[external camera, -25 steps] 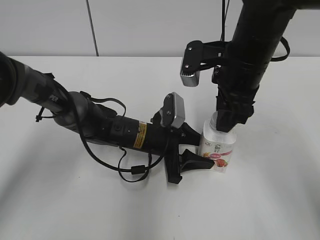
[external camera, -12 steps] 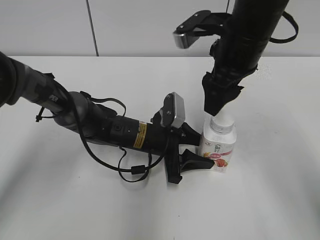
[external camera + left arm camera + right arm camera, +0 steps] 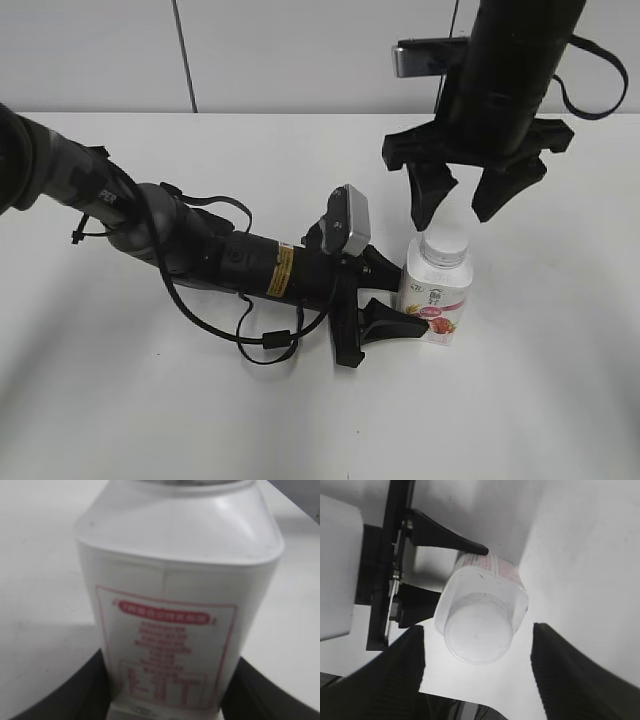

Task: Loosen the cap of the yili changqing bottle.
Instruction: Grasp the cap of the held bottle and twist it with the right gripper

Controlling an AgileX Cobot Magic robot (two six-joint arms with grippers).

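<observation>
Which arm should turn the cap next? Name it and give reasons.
The right. Its gripper hangs open directly above the cap, fingers either side, so it likely only needs to descend and close. The left gripper is low, its fingers around the yili changqing bottle, bracing the body.

We see a white table [image 3: 150, 420] that fills the near and middle part of the exterior view and runs from the left edge to the right edge. Its surface is plain and matte, with soft grey shadows near the centre. At the far edge the table meets a pale grey wall [image 3: 300, 50]. A thin dark vertical seam [image 3: 183, 55] runs down the wall, left of centre, to the table's far edge. We see the same white table surface in the left wrist view [image 3: 40, 580] and in the right wrist view [image 3: 590, 555].
</observation>
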